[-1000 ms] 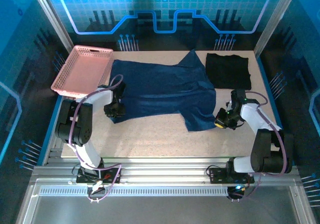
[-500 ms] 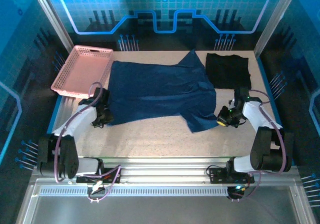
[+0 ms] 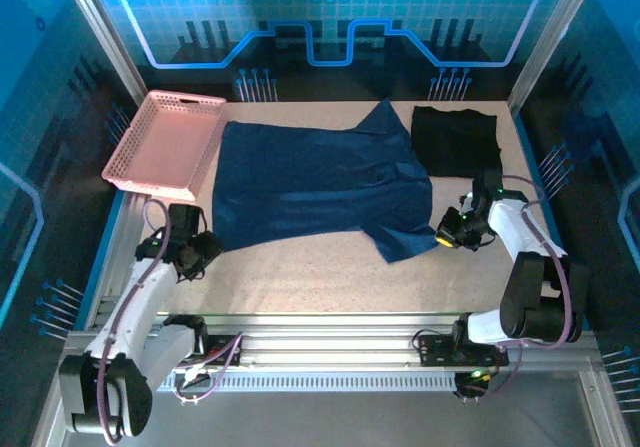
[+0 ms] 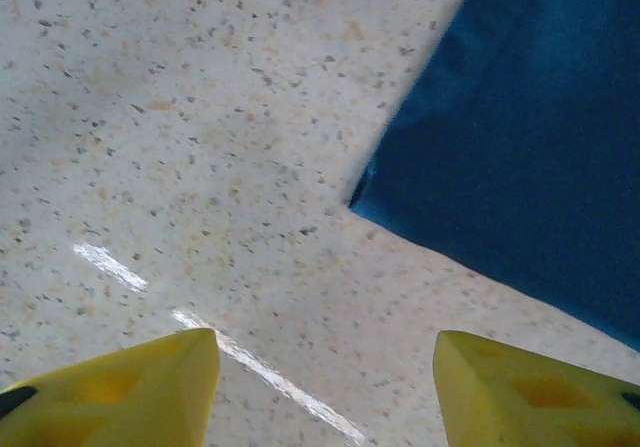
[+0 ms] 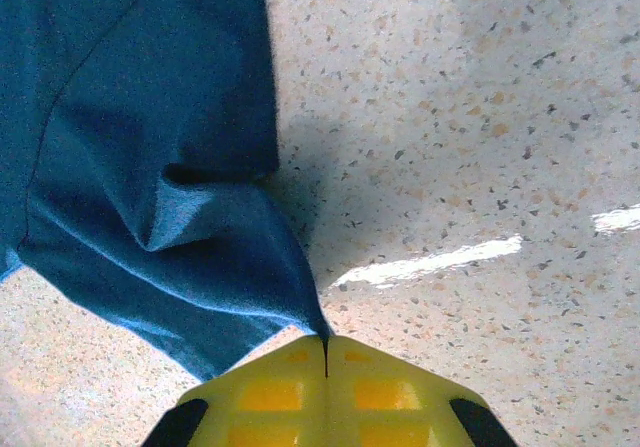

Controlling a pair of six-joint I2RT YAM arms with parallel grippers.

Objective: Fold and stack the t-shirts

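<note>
The navy blue t-shirt (image 3: 320, 182) lies spread across the middle of the table, with a sleeve pointing to the front right. My right gripper (image 3: 443, 233) is shut on the edge of that sleeve (image 5: 200, 237), and a thin fold of cloth is pinched between the yellow fingers (image 5: 270, 392). The black t-shirt (image 3: 456, 139) lies folded to a square at the back right. My left gripper (image 3: 205, 249) stands open just off the navy shirt's front left corner (image 4: 365, 192), with bare table between its fingertips (image 4: 160, 387).
A pink perforated basket (image 3: 165, 142) sits at the back left, touching the table's left edge. Bare speckled tabletop (image 3: 320, 277) runs along the front, between the two arms.
My left gripper has let go of the navy shirt's left edge, opened, and drawn back toward the front left. The right gripper has stayed shut on the sleeve, shifting slightly rightward.
</note>
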